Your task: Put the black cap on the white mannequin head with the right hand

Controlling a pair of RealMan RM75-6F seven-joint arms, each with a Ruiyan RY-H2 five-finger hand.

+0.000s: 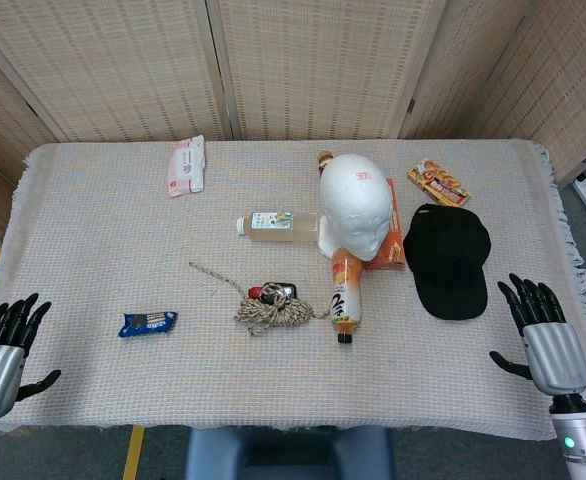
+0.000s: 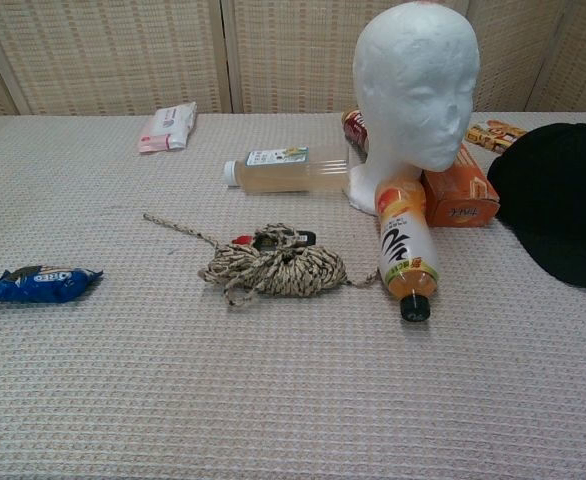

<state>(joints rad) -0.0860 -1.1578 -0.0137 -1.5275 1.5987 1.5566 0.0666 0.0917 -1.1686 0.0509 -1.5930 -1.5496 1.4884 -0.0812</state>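
Note:
The black cap [image 1: 449, 260] [image 2: 559, 200] lies flat on the cloth, just right of the white mannequin head [image 1: 356, 203] [image 2: 416, 90], which stands upright and bare. My right hand [image 1: 543, 335] hovers near the table's front right edge, below and to the right of the cap, its fingers spread and holding nothing. My left hand [image 1: 3, 345] hovers at the front left edge, fingers also apart and empty. Neither hand shows in the chest view.
A black-capped bottle [image 1: 344, 292] [image 2: 406, 250] lies in front of the head, a clear bottle [image 1: 276, 226] [image 2: 291, 168] to its left, an orange box [image 2: 457, 195] between head and cap. A rope coil [image 1: 271, 310], blue snack pack [image 1: 148, 323], wipes pack [image 1: 185, 165] and snack packet [image 1: 439, 182] lie around.

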